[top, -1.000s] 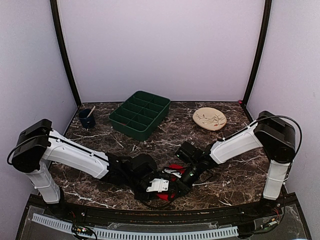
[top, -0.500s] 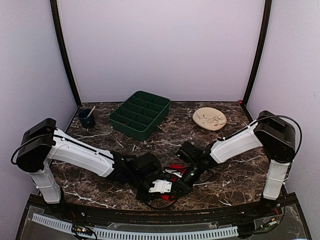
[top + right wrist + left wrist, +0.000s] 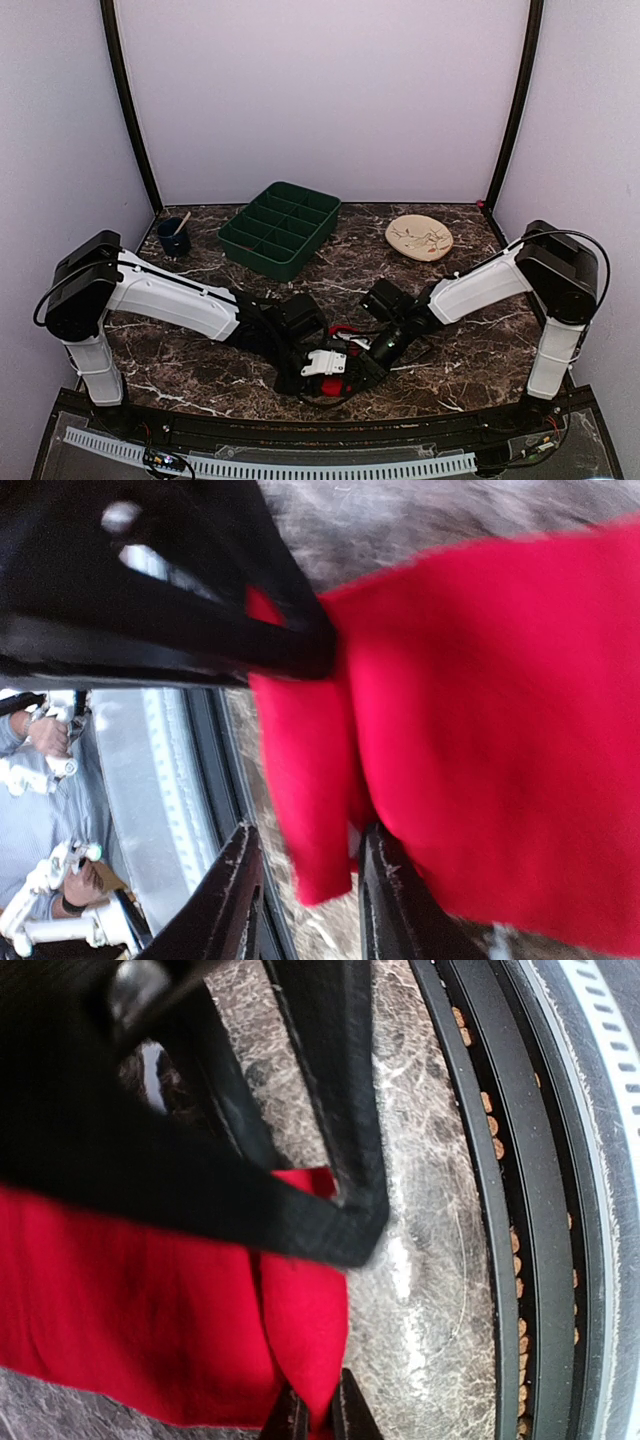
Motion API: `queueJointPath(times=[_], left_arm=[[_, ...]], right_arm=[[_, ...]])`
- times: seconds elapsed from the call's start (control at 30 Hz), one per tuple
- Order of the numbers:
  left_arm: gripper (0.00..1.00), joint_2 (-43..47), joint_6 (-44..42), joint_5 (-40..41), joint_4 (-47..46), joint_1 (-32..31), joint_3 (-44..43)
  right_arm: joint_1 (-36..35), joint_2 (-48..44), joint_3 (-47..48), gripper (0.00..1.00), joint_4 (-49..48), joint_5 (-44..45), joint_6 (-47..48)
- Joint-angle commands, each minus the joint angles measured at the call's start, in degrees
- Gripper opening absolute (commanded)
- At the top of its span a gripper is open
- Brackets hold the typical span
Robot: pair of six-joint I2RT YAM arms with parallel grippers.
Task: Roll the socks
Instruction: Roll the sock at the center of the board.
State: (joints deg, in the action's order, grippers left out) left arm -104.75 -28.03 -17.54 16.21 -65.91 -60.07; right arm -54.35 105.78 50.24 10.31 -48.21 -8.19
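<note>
The red socks [image 3: 333, 386] lie bunched at the near middle of the table, mostly hidden under both grippers. In the left wrist view the socks [image 3: 150, 1300] fill the lower left. My left gripper [image 3: 317, 1415] is shut, pinching a fold of the fabric close to the table's near edge; from above, the left gripper [image 3: 335, 374] sits on the bundle. In the right wrist view the socks [image 3: 500, 730] fill the right side. My right gripper [image 3: 310, 900] is open, with a hanging flap of sock between its fingers; from above, the right gripper [image 3: 364, 360] meets the left one.
A green compartment tray [image 3: 280, 228] stands at the back middle. A dark blue cup [image 3: 174, 238] with a stick in it is at the back left, and a tan plate [image 3: 419, 238] is at the back right. The black rail [image 3: 500, 1210] of the near edge runs close by the socks.
The left gripper has barely moved and is still over the socks. The right gripper has barely moved. Less red fabric shows from above.
</note>
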Motion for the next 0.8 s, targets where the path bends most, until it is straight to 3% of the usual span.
queueJointPath(times=[0.0,0.47,0.77], left_arm=[[0.05,-1.4,2.0,-3.2,7.0,1.3,-1.9],[0.05,-7.2,3.7,-12.6,16.8,5.8,-10.8],[0.05,-12.3,3.6,-19.7,25.2,8.1,-17.5]], right_arm=[[2.3,-2.0,-2.8,0.32,-0.8,3.7,-1.4],[6.2,-8.7,-9.8,0.34,-6.5,9.1,-5.6],[5.6,-19.4,-17.2,0.35,-11.6,22.6,-8.9]])
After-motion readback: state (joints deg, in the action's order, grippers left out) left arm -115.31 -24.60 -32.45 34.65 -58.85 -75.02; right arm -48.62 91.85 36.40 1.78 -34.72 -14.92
